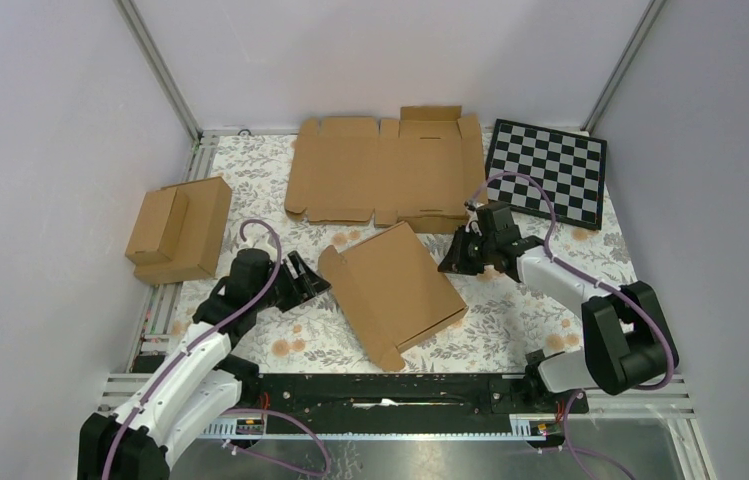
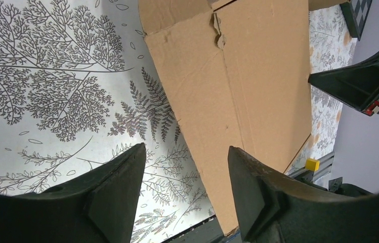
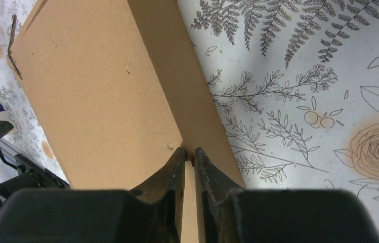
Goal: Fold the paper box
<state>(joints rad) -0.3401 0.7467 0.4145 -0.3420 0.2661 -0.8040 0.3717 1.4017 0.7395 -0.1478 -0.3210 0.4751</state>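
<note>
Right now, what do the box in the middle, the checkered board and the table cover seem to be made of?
Box: brown cardboard, matte, probably corrugated; creases, a die-cut slit and raw cut edges show.
Board: stiff panel printed in black and white squares; card, wood or plastic, I cannot tell.
Table cover: smooth sheet printed with ferns and flowers, faint sheen; perhaps vinyl or paper.

- table [image 1: 510, 320] carried a flowered cloth
- paper box [image 1: 395, 290] lay mid-table, skewed
- flat cardboard sheet [image 1: 380, 170] lay at far edge
- checkerboard [image 1: 548, 172] far right; joined boxes [image 1: 180, 230] left
</note>
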